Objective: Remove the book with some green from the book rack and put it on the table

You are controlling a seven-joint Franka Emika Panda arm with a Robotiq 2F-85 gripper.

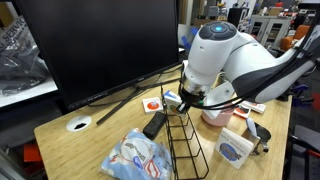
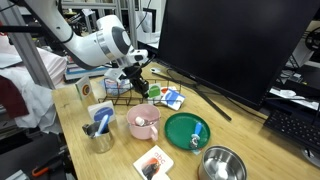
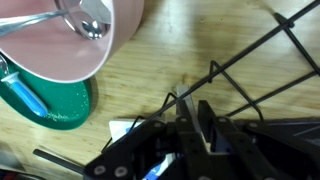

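The book rack (image 1: 185,145) is a black wire rack on the table (image 1: 95,140); it also shows in an exterior view (image 2: 115,92) and in the wrist view (image 3: 250,55). My gripper (image 1: 183,98) hangs over the rack's end, also seen in an exterior view (image 2: 135,82). In the wrist view my gripper (image 3: 192,108) is shut on a thin pale slab seen edge-on, the book with some green (image 3: 184,98). Its green shows in an exterior view. It sits among the rack's wires, just above the table (image 3: 180,40).
A pink bowl (image 2: 143,122) with a spoon, a green plate (image 2: 187,130), a metal bowl (image 2: 222,165), a metal cup (image 2: 100,132) and a card (image 2: 153,162) stand near the rack. A large monitor (image 1: 100,45) and a blue-and-white booklet (image 2: 170,97) are close by.
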